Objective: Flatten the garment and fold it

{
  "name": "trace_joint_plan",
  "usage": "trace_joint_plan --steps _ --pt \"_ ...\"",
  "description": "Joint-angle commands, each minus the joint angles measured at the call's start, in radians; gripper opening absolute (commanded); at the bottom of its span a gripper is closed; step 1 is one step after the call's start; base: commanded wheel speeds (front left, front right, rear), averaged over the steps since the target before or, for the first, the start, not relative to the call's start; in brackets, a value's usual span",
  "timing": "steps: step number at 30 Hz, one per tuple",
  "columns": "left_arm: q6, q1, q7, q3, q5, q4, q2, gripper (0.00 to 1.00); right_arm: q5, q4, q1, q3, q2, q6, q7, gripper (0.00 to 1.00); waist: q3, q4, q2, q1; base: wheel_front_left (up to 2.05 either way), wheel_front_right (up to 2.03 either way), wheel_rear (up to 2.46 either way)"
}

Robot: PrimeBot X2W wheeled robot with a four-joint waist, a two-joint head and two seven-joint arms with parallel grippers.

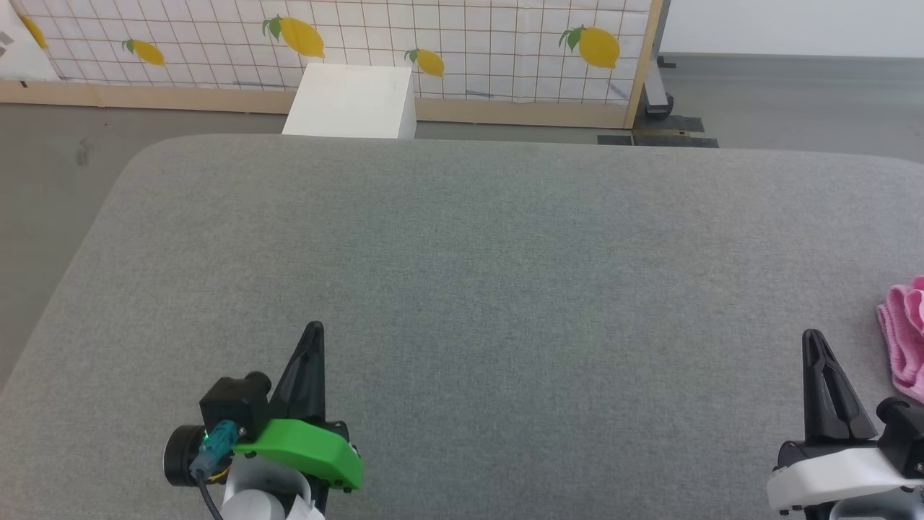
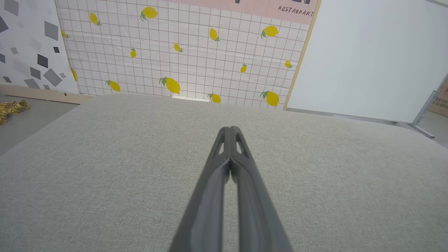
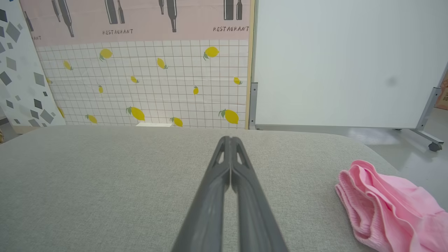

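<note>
Item: garment [image 1: 906, 339], pink, quantity one. I see it bunched in a heap at the right edge of the grey worktop [image 1: 505, 253], just right of my right pincer [image 1: 812, 338] and apart from it.

Handling, as I judge it: light, soft and limp, and it will sag and crease when lifted. The ribbed, gathered band on the heap's near-left side looks like the firmest place to pinch.

Pincers: two. The left pincer [image 1: 314, 332] and the right each have their fingers closed together, holding nothing.

Other: one white box [image 1: 354, 101] beyond the worktop's far edge.
</note>
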Motion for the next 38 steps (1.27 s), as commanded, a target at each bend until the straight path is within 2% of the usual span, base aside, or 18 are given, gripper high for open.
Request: trace_joint_plan --steps 1,38 --pt "0.005 0.013 0.006 0.006 0.011 -0.008 -0.001 0.00 -0.007 0.000 -0.016 0.006 0.001 0.000 0.006 0.00 0.000 -0.001 0.0000 0.0000 0.00 0.00 0.00" --pt "0.022 0.032 0.081 0.043 0.090 -0.060 -0.002 0.00 -0.029 0.000 -0.041 0.067 0.001 -0.001 0.079 0.00 0.002 -0.025 0.0000 0.0000 0.00 0.00 0.00"
